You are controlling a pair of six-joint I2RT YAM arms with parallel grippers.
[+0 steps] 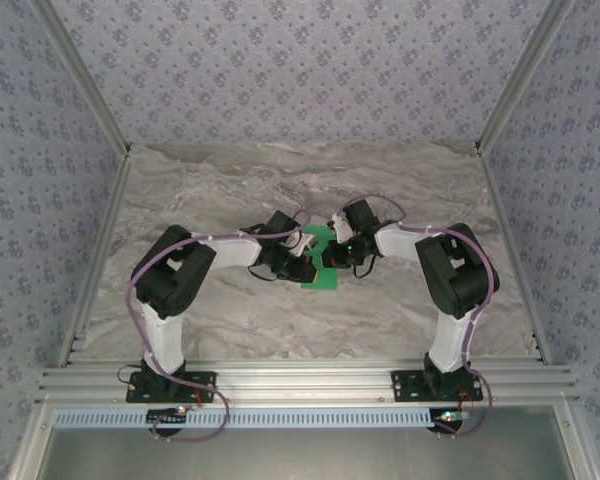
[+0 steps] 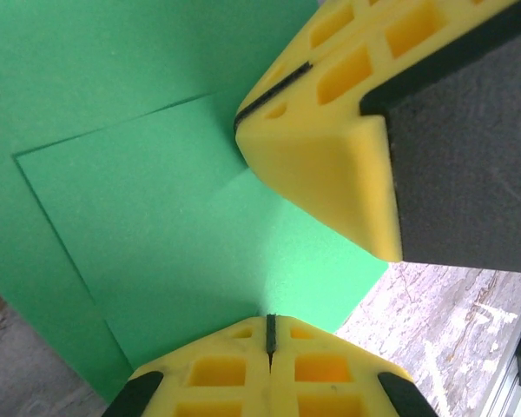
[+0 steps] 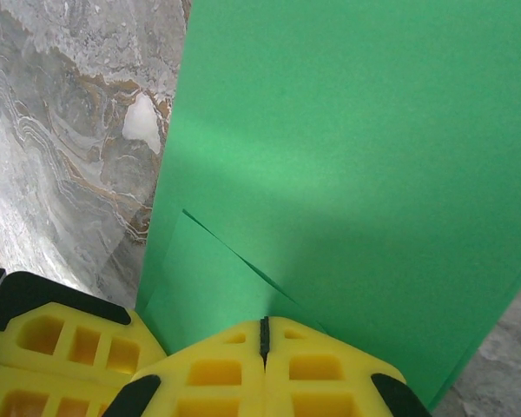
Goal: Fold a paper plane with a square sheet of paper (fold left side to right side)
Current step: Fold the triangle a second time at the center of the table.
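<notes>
**Both grippers clenched over the green sheet at mid-table**

Top camera first: the sheet of paper (image 1: 322,278) sits at the centre of the marble table (image 1: 230,190), and most of it is buried under the two wrists, so only ragged green patches peek out. The left gripper (image 1: 302,262) comes in from 9 o'clock and the right gripper (image 1: 338,255) from 3 o'clock, nearly nose to nose. Its outline cannot be read from up here.

Down to the left wrist: the left gripper (image 2: 270,323) is clenched, yellow fingers meeting at a thin black seam with nothing between them, tips low over the paper (image 2: 156,200). At 1 o'clock the right gripper (image 2: 240,117) points down onto the green, also closed. Slanting edges show one layer lying over another; the sheet runs off the frame at 10 o'clock.

Right wrist: the right gripper (image 3: 263,323) is closed tight, seam bare. The paper (image 3: 356,148) is cut off at 12 and 3 o'clock. At 7 o'clock sits the left gripper (image 3: 69,343), only partly in frame. Whether either tip truly presses the paper, I cannot tell.
</notes>
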